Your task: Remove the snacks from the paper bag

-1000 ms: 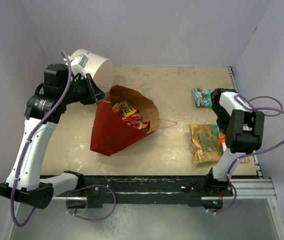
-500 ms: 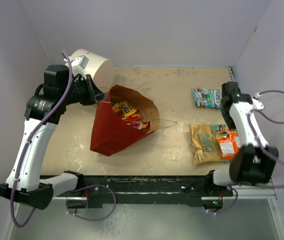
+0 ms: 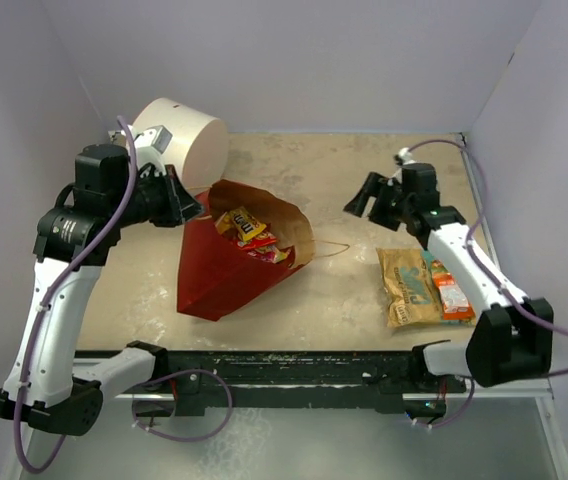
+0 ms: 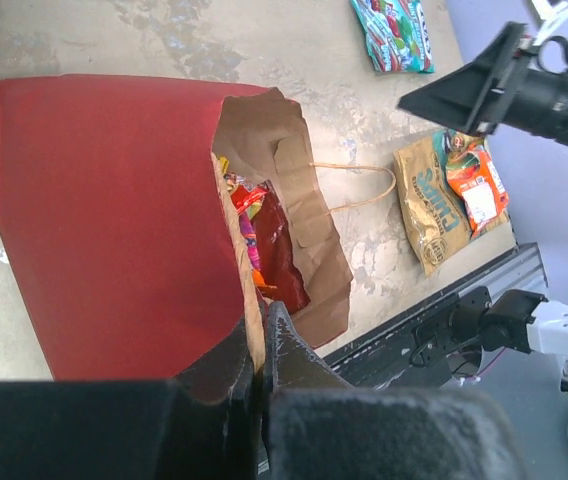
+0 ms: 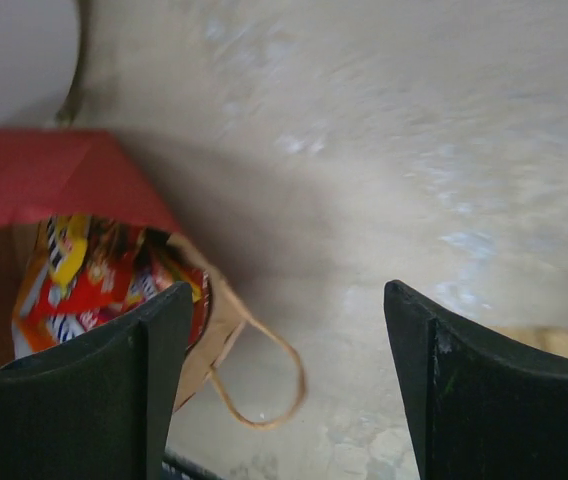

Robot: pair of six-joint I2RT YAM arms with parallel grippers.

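The paper bag (image 3: 219, 275) (image 4: 104, 220) (image 5: 44, 180), red outside and brown inside, lies tilted at the left of the table with its mouth facing right. Snacks (image 3: 249, 232) (image 4: 264, 240) (image 5: 84, 275) show inside the mouth. My left gripper (image 3: 179, 205) (image 4: 261, 330) is shut on the bag's upper rim. My right gripper (image 3: 359, 200) (image 5: 289, 300) hangs open and empty to the right of the mouth, above the string handle (image 5: 264, 390). On the table lie a tan packet (image 3: 409, 285) (image 4: 434, 205), an orange packet (image 3: 452, 295) (image 4: 479, 190) on top of it, and a teal packet (image 4: 392, 30).
A white cylinder drum (image 3: 189, 135) stands at the back left, right behind the bag and my left arm. Purple walls close in the table on three sides. A black rail (image 3: 294, 365) runs along the near edge.
My right gripper has opened, leaving the orange packet on the tan one, and swung left toward the bag's mouth. My left gripper shifted slightly left with the bag rim.
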